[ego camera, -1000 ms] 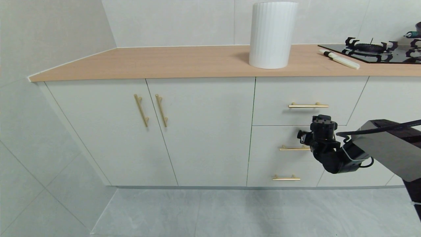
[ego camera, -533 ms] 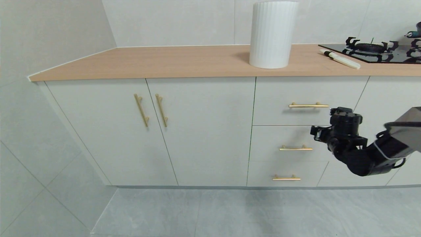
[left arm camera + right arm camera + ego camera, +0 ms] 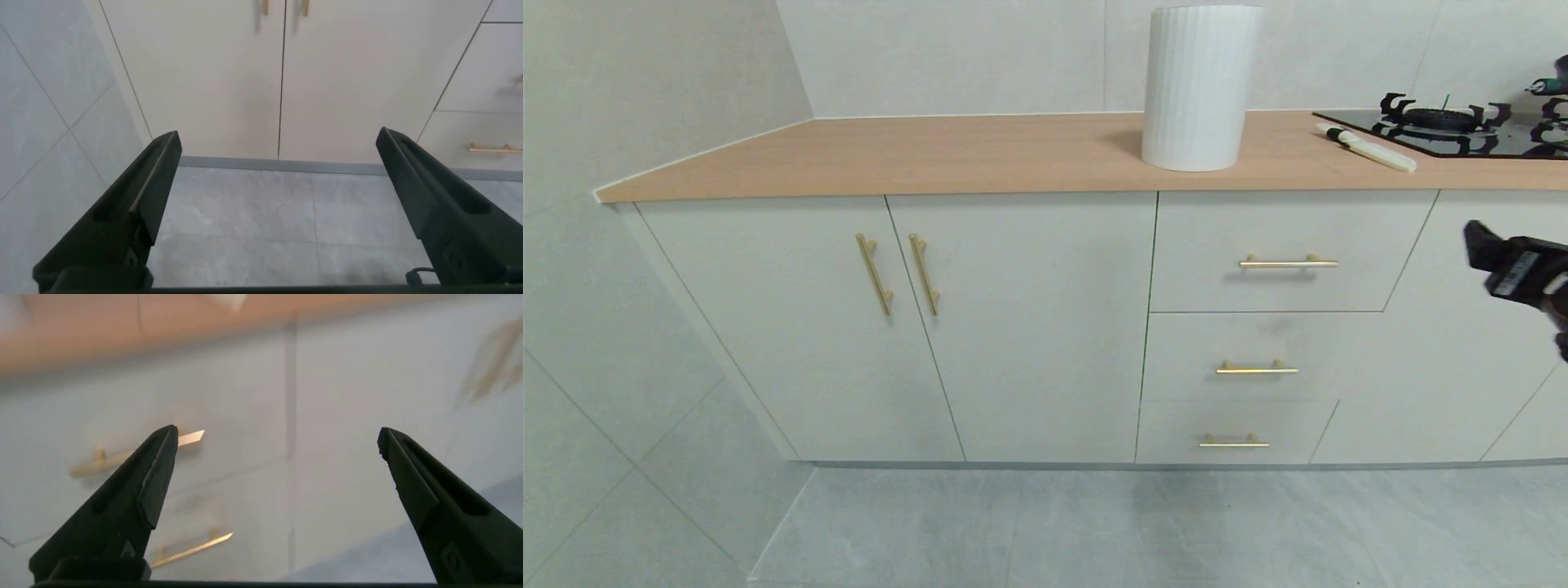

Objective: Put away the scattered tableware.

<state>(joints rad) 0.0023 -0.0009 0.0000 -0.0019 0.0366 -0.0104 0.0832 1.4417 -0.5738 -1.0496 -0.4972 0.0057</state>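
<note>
A cream knife-like utensil [image 3: 1364,147] with a dark band near one end lies on the wooden counter [image 3: 931,155], just left of the hob. A tall white ribbed container [image 3: 1194,86] stands upright on the counter to its left. My right gripper [image 3: 1494,257] hangs in front of the cabinet at the far right, below counter height; in its own wrist view the right gripper [image 3: 278,434] is open and holds nothing. My left gripper [image 3: 278,143] is open and empty, low over the floor facing the cabinet doors.
A black gas hob [image 3: 1454,131] sits at the counter's right end. Below are two doors with gold handles [image 3: 898,273] and three shut drawers with gold handles [image 3: 1288,263]. Grey tiled floor [image 3: 1094,531] lies in front, a tiled wall on the left.
My right arm has swung up and to the right, from in front of the middle drawer handle to the view's right edge. Everything on the counter stays put.
</note>
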